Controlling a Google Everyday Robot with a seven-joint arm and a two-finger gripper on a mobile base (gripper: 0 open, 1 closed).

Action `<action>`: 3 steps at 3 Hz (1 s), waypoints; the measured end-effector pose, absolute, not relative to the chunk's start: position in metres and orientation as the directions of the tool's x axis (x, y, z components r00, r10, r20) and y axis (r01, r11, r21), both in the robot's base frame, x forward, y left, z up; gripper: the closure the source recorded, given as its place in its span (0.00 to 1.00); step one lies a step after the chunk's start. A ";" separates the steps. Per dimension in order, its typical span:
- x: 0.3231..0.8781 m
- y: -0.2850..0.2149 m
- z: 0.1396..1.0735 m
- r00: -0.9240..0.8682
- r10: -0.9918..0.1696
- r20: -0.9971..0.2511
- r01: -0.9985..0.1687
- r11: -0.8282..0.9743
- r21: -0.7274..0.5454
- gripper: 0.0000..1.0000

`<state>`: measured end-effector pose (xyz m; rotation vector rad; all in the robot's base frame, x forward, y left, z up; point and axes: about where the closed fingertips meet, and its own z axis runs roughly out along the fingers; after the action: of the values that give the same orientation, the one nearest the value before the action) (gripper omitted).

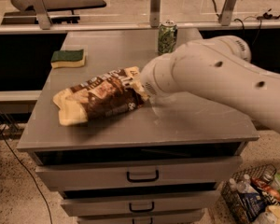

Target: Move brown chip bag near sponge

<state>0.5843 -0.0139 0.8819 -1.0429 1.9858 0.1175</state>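
No text can be read with certainty. White lettering is seen across the dark middle of the brown chip bag (100,99), but its words cannot be made out. A pale patterned print is carried on the green soda can (167,37), and no brand can be told from it. The gripper (141,87) is placed at the bag's right end, beside the lettering, and is largely hidden by the white arm (214,78).
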 end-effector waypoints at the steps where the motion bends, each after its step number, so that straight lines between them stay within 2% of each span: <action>1: 0.618 0.004 0.896 -0.246 -0.591 -0.768 -0.660 0.683 -0.314 1.00; 3: 0.669 0.018 0.903 -0.287 -0.496 -0.820 -0.573 0.775 -0.267 1.00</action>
<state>0.6693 0.0185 0.9030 -0.8080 1.9422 0.0949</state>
